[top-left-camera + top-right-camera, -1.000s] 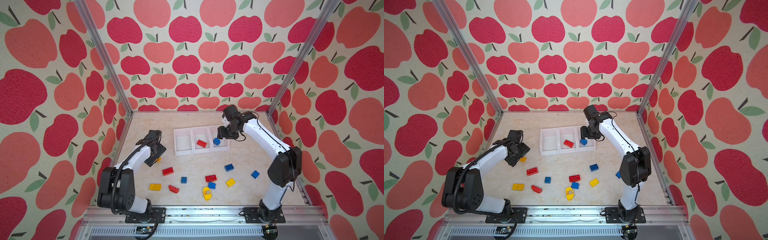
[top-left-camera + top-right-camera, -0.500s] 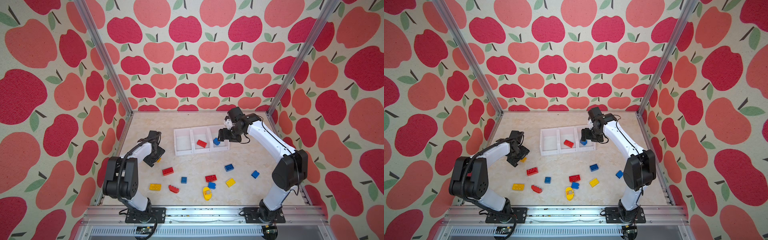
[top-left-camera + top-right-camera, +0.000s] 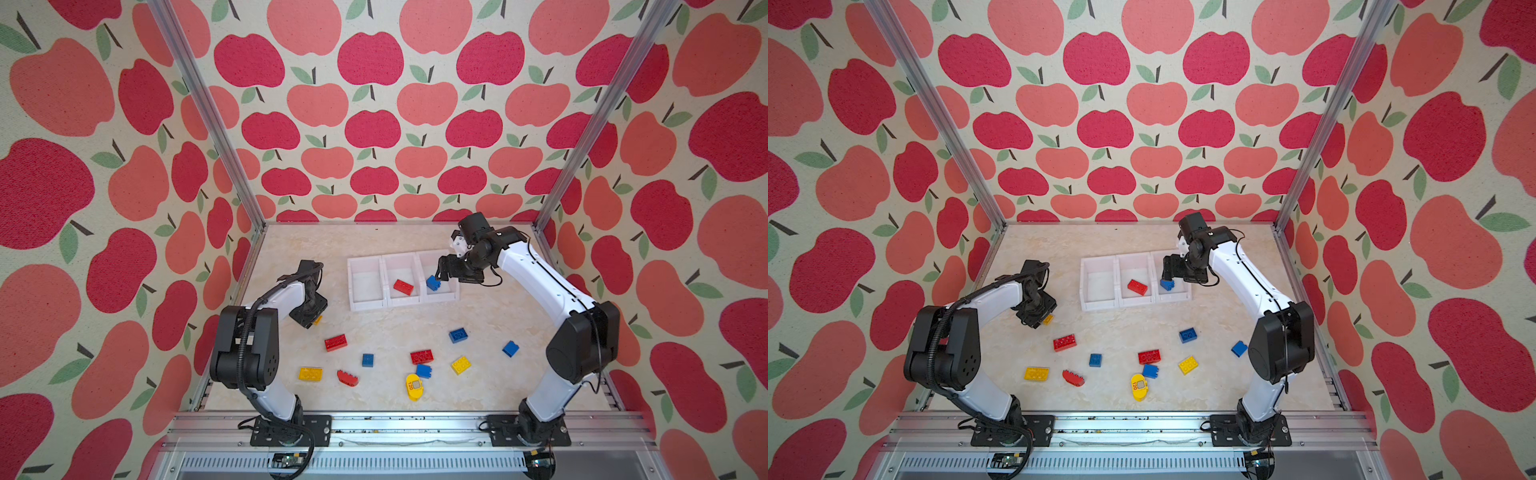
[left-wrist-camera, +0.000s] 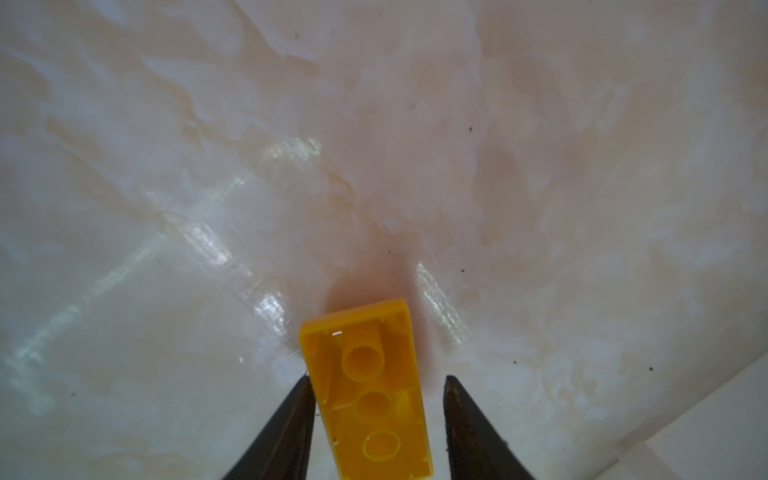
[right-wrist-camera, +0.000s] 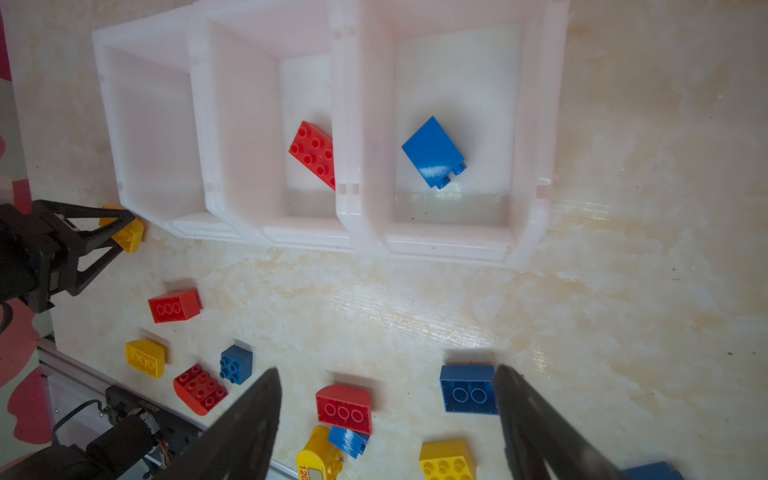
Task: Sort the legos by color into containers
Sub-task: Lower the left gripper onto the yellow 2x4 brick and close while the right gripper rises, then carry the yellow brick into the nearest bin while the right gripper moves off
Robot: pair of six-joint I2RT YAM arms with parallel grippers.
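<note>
In both top views the number "120" is read on the rounded yellow lego [image 3: 414, 386] [image 3: 1139, 387], laid near the table's [image 3: 519, 386] front edge.

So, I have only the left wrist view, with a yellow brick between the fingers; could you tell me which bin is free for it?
Observer: In both top views the leftmost bin is empty.
Operator: Thank you. What do the other two hold?
Observer: One brick each: a red brick in the middle bin and a blue brick in the rightmost bin.
Operator: And where is the right hand, please?
Observer: The right hand hangs open at the rightmost bin, holding nothing.
</note>
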